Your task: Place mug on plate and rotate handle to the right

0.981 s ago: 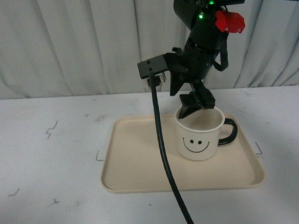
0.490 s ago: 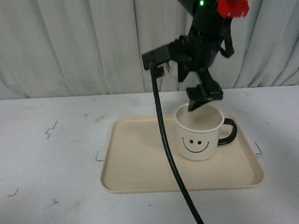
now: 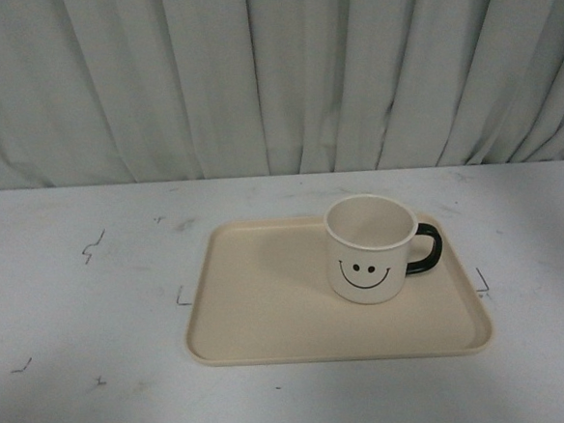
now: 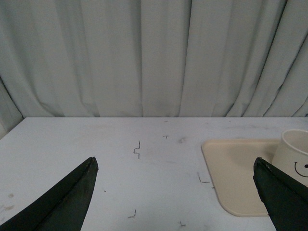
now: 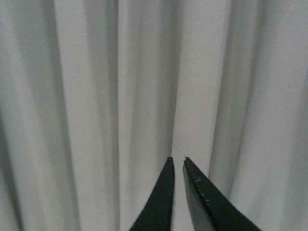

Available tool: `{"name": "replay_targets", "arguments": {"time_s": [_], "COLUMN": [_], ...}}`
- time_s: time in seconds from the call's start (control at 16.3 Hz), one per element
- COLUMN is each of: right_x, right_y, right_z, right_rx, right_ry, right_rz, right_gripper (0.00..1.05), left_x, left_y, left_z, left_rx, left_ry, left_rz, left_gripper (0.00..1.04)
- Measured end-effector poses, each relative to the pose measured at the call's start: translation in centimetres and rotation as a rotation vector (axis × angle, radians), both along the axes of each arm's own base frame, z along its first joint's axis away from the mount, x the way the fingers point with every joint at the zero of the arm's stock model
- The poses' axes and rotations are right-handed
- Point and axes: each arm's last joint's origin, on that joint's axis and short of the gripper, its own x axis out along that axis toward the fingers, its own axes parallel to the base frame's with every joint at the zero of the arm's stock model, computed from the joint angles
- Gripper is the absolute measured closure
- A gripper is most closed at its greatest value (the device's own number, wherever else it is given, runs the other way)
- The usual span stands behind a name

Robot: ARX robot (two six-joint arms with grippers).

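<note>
The cream mug (image 3: 370, 249) stands upright on the right half of the beige plate (image 3: 260, 310), smiley face toward the camera. Its black handle (image 3: 426, 248) points to the right. No arm shows in the front view. In the left wrist view my left gripper (image 4: 175, 162) is open, its dark fingers (image 4: 72, 197) wide apart above the table; the plate (image 4: 236, 168) and part of the mug (image 4: 294, 151) lie near one finger. My right gripper (image 5: 177, 159) is shut with nothing in it, facing the curtain.
White table (image 3: 86, 312) with small black marks (image 3: 93, 246) around the plate. A pleated grey curtain (image 3: 253, 68) hangs along the table's far edge.
The right arm, which hung over the mug's rim, has lifted up and gone out of the front view. The mug stays on the plate with its handle to the right.
</note>
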Motion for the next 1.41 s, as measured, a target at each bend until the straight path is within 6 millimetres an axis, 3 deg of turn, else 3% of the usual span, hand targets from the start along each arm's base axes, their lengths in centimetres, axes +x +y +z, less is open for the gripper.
{"name": "replay_targets", "arguments": {"time_s": [0.06, 0.18, 0.25, 0.31, 0.37, 0.49, 0.67, 0.8, 1.41], "right_x": [-2.8, -6.5, -8.3, -9.7, -11.0, -13.5, -16.1, -19.0, -22.4], "right_y": [-0.5, -1.3, -2.2, -2.8, -3.1, -3.6, -5.1, -5.2, -5.2], "right_z": [-2.4, -11.3, -12.3, -10.5, -10.0, -12.6, -12.2, -14.2, -13.2], "right_rx": [0.018, -0.009, -0.002, 0.011, 0.015, 0.008, 0.012, 0.013, 0.012], "right_ry": [0.015, 0.318, 0.334, 0.226, 0.189, 0.292, 0.242, 0.281, 0.238], "right_rz": [0.026, 0.056, 0.042, 0.036, 0.042, 0.044, 0.035, 0.036, 0.036], "right_gripper": [1.03, 1.03, 1.03, 1.03, 1.03, 1.03, 1.03, 1.03, 1.03], "left_x": [0.0, 0.0, 0.0, 0.0, 0.0, 0.0, 0.0, 0.0, 0.0], "left_y": [0.0, 0.0, 0.0, 0.0, 0.0, 0.0, 0.0, 0.0, 0.0], "left_z": [0.0, 0.0, 0.0, 0.0, 0.0, 0.0, 0.0, 0.0, 0.0], "left_rx": [0.000, 0.000, 0.000, 0.000, 0.000, 0.000, 0.000, 0.000, 0.000], "left_ry": [0.001, -0.001, 0.003, 0.000, -0.001, 0.000, 0.000, 0.000, 0.000], "left_rz": [0.000, 0.000, 0.001, 0.001, 0.001, 0.001, 0.002, 0.001, 0.001], "left_gripper": [0.07, 0.07, 0.07, 0.07, 0.07, 0.07, 0.07, 0.07, 0.07]}}
